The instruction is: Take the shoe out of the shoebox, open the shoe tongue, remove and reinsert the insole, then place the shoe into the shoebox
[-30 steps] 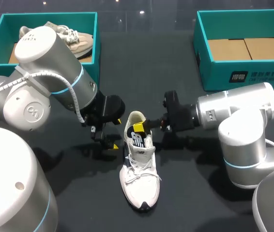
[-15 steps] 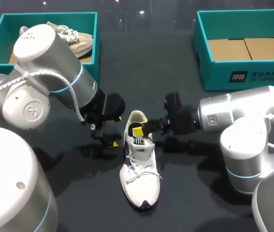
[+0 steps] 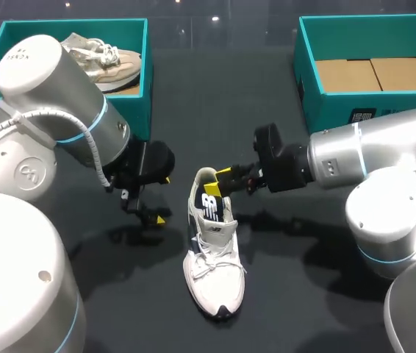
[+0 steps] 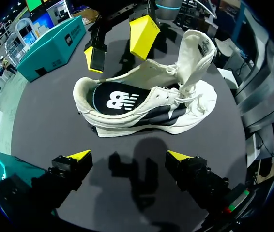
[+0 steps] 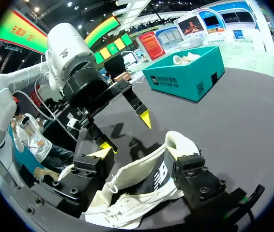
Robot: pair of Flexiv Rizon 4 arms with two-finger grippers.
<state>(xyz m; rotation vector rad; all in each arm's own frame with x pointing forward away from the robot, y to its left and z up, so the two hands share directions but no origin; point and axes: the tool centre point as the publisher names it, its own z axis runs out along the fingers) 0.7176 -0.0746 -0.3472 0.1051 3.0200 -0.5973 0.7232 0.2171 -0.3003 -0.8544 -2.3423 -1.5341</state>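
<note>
Shoe (image 3: 212, 254) lies unboxed, insole (image 4: 115, 99) in; left gripper (image 4: 129, 155) and right gripper (image 3: 219, 180) gape empty; insole step, next likely the right gripper backing away from the shoe.

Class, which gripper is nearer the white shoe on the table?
Right. The right gripper sits at the heel opening of the shoe; the left gripper stands apart, off its side.

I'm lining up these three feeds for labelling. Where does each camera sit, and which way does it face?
Head view: above and behind, facing down on the table; left gripper and right gripper show.
Left wrist view: left wrist, facing the sneaker's side; own yellow tips show.
Right wrist view: right wrist, facing over the sneaker's heel; own fingers show.
All three share the sneaker.
</note>
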